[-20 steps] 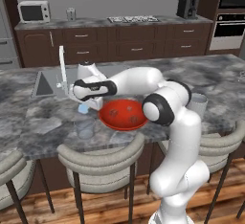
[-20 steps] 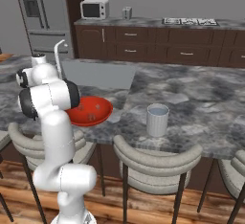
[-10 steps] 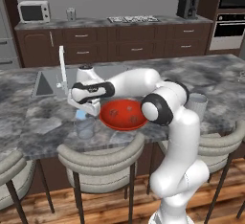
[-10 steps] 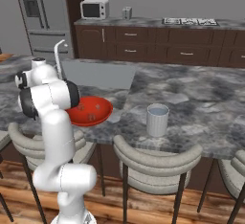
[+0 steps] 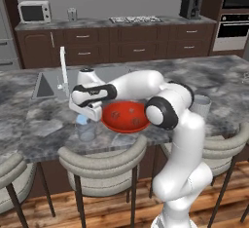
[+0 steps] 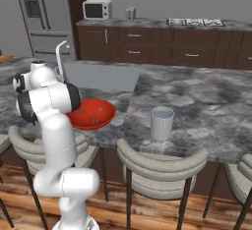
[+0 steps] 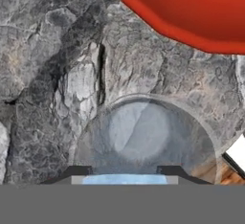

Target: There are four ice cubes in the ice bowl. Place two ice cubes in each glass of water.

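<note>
Pincer (image 7: 124, 179) poised over glass (image 7: 146, 137) near table's front edge, clamped on ice cube (image 7: 123, 179), ready to drop.

The bowl (image 5: 125, 117) is glossy red with dark specks inside, and it sits on a desk (image 5: 29, 120) mottled in grey, white and black veins. One glass is clear with a pale bluish tint, the other whitish-grey. The arm (image 5: 182, 139) is white with dark joints, the cabinets (image 5: 121, 47) are dark brown, and the stools (image 6: 162, 162) are beige.
</note>
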Motion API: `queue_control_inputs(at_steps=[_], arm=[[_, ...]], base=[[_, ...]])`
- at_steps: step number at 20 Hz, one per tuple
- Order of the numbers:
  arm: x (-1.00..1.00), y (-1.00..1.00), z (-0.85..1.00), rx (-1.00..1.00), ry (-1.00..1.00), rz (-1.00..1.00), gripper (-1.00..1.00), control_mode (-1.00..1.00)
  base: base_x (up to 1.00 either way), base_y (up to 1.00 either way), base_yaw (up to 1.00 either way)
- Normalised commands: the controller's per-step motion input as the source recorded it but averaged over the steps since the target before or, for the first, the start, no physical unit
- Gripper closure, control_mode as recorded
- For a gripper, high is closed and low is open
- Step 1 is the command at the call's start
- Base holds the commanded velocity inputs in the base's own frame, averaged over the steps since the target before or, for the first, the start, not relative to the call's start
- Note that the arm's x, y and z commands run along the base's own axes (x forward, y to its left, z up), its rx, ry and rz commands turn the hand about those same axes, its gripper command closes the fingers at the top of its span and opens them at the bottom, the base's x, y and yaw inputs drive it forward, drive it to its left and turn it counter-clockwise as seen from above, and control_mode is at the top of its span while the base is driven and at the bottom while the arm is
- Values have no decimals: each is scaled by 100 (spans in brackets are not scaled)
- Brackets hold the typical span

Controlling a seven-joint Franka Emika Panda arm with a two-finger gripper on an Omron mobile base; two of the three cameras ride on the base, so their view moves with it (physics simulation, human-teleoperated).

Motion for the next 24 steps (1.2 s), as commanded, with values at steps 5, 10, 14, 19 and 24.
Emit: queue_control_inputs(at_steps=[5, 10, 14, 19, 24], arm=[[-42, -23, 0, 0, 0, -4, 100, -100], [0, -50, 0, 1, 1, -3, 100, -100], [0, -1, 2, 4, 0, -2, 100, -100], [6, 28, 16, 4, 0, -1, 100, -100], [19, 16, 6, 2, 0, 0, 100, -100]], base=[[0, 0, 0], [0, 0, 0], [0, 0, 0], [0, 0, 0], [0, 0, 0]])
